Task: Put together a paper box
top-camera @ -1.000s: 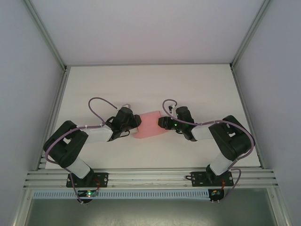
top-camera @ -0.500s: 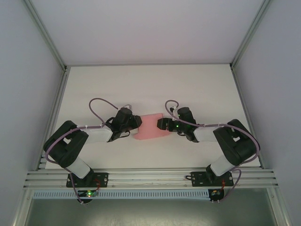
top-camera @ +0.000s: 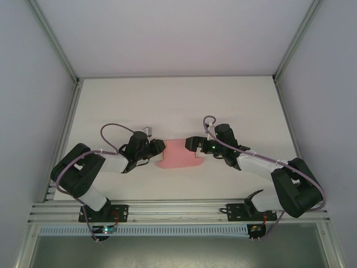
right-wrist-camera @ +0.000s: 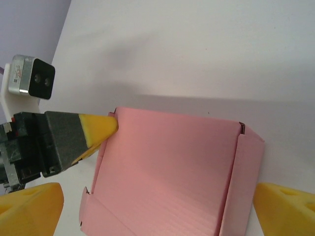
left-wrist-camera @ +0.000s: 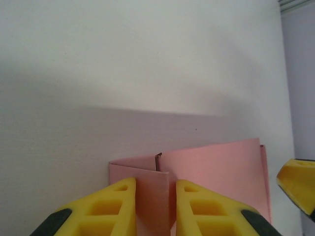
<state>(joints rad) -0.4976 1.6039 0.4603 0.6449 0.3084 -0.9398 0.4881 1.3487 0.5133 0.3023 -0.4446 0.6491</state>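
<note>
One pink paper box (top-camera: 179, 154) was seen lying partly folded on the white surface (top-camera: 167, 100), midway between its side edges and nearer its near edge. An upright flap at its left end was clamped by the left gripper (left-wrist-camera: 155, 196). The right gripper (top-camera: 192, 146) was spread wide, with the box's right end between its fingers.

Just the setup here: a plain white tabletop (top-camera: 178, 100) inside a boxy enclosure. Pale grey-lavender walls on the left (top-camera: 28, 111) and right (top-camera: 332, 111), and a white back panel (top-camera: 178, 33) at the far side. Aluminium posts run up the far-left (top-camera: 56, 42) and far-right (top-camera: 295, 42) corners. Along the near edge there's a stack of aluminium rails (top-camera: 178, 211), with a white slotted strip (top-camera: 178, 229) just nearer than that.
</note>
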